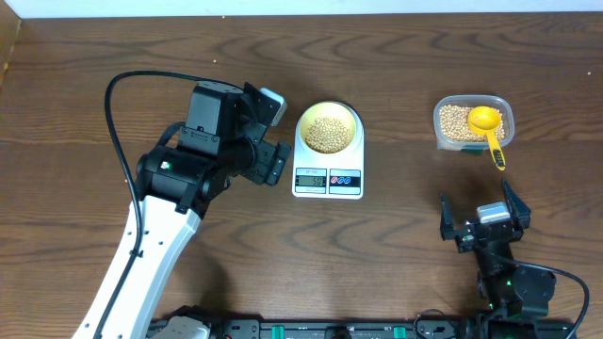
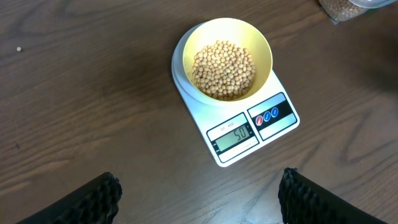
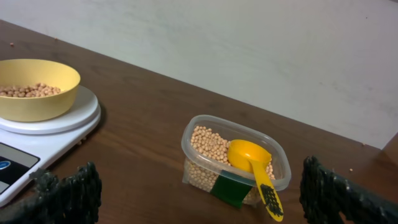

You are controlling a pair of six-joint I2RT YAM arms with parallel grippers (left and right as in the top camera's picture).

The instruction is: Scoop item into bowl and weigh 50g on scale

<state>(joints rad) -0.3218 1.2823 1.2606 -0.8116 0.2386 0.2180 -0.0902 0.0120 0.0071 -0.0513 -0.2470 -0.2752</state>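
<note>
The pale yellow-green bowl [image 1: 329, 128] stands on the white scale [image 1: 328, 179], holding tan beans [image 1: 328, 133]. In the left wrist view the bowl [image 2: 184, 55] holds beans [image 2: 223, 70] on the scale [image 2: 283, 127], whose display reads 50. My left gripper [image 1: 267, 132] is open and empty, just left of the scale; its fingers [image 2: 198, 198] frame bare table. My right gripper [image 1: 483, 219] is open and empty near the front right, below the clear tub [image 1: 443, 135]. The right wrist view shows the bowl [image 3: 37, 99], the scale [image 3: 53, 134] and open fingers [image 3: 199, 193].
A clear plastic tub [image 3: 205, 168] of beans [image 3: 208, 143] at the right back holds a yellow scoop [image 1: 488, 127], its handle resting over the rim [image 3: 261, 180]. A black cable [image 1: 118, 122] loops from the left arm. A pale wall [image 3: 249, 50] lies beyond the table's far edge.
</note>
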